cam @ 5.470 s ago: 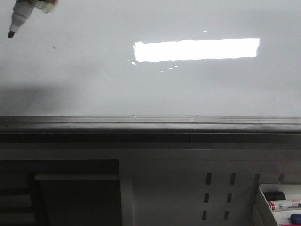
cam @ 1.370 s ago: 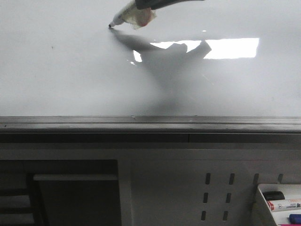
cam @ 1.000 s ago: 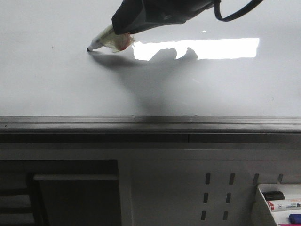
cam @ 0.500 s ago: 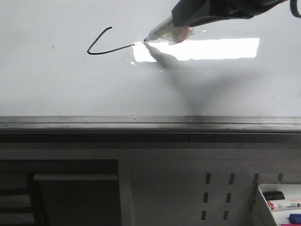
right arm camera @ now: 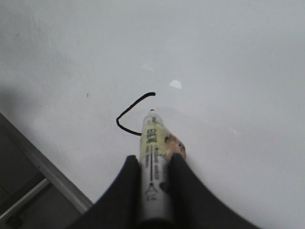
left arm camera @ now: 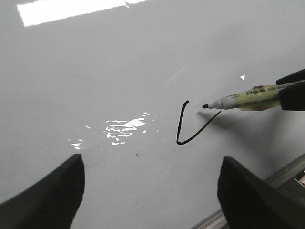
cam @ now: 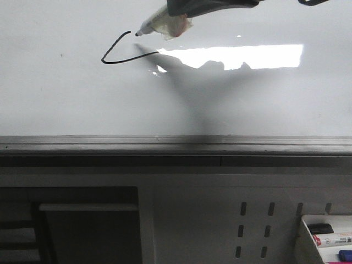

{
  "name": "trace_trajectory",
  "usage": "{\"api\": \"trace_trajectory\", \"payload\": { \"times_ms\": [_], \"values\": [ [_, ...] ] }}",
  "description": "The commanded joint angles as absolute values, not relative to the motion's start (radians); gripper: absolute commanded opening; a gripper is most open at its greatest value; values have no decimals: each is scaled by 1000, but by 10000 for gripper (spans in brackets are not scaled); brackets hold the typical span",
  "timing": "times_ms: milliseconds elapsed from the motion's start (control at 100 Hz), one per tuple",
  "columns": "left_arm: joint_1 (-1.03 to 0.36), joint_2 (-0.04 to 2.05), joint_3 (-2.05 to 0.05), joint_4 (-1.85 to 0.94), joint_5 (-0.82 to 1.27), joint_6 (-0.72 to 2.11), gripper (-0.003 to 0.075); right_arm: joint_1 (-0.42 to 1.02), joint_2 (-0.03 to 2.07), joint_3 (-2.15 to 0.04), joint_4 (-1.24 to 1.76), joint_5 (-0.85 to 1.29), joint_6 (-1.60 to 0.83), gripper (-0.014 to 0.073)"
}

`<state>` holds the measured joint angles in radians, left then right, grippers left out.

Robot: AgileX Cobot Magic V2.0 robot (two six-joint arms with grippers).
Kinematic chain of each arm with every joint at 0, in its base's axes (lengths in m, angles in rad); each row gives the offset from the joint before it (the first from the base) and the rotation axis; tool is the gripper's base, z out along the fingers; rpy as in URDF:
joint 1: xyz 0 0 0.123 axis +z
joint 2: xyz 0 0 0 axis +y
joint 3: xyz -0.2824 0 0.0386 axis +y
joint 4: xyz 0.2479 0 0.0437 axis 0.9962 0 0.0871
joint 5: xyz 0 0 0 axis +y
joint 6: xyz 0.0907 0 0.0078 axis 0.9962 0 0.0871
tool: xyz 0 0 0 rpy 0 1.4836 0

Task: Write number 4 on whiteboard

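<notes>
The whiteboard (cam: 66, 99) fills the front view above its grey bottom rail (cam: 176, 144). On it the unfinished number 4 (cam: 113, 54) stands as two joined thin black strokes, a slanted one and a crossbar running right. They also show in the left wrist view (left arm camera: 180, 131) and the right wrist view (right arm camera: 127, 112). My right gripper (right arm camera: 153, 160) is shut on a pale marker (cam: 160, 23). The marker's black tip (cam: 136, 34) is just right of the slanted stroke's top end. I cannot tell whether it touches the board. My left gripper (left arm camera: 152, 200) is open and empty, facing the board.
A bright ceiling-light reflection (cam: 242, 55) lies right of the strokes. Below the rail is a grey perforated panel (cam: 264, 220). A white tray (cam: 303, 242) with spare markers (cam: 333, 240) sits at the bottom right. A dark opening (cam: 82, 225) is at the bottom left.
Both strokes were drawn earlier. In the last half second the marker tip has moved from the crossbar's right end up and left to beside the slanted stroke's top.
</notes>
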<state>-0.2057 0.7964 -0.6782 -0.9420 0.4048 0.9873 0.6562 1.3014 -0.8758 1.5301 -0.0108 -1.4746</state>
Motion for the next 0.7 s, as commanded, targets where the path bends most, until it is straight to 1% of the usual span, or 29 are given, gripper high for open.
{"api": "trace_trajectory", "payload": {
  "times_ms": [0,140,410,570,690],
  "values": [
    [-203,789,-706,-977,364,980,534,652,1296,-915,1513,-24,-1488,-50],
    [-203,789,-706,-977,364,980,534,652,1305,-888,1513,-42,-1488,-50],
    [-203,789,-706,-977,364,982,534,652,1286,-799,1581,69,-1486,-50],
    [-203,789,-706,-977,424,997,534,656,1201,-797,1593,150,-1452,-50],
    [-220,791,-706,-1049,503,1126,532,656,1155,-797,1593,197,-1420,-50]
  ]
}}
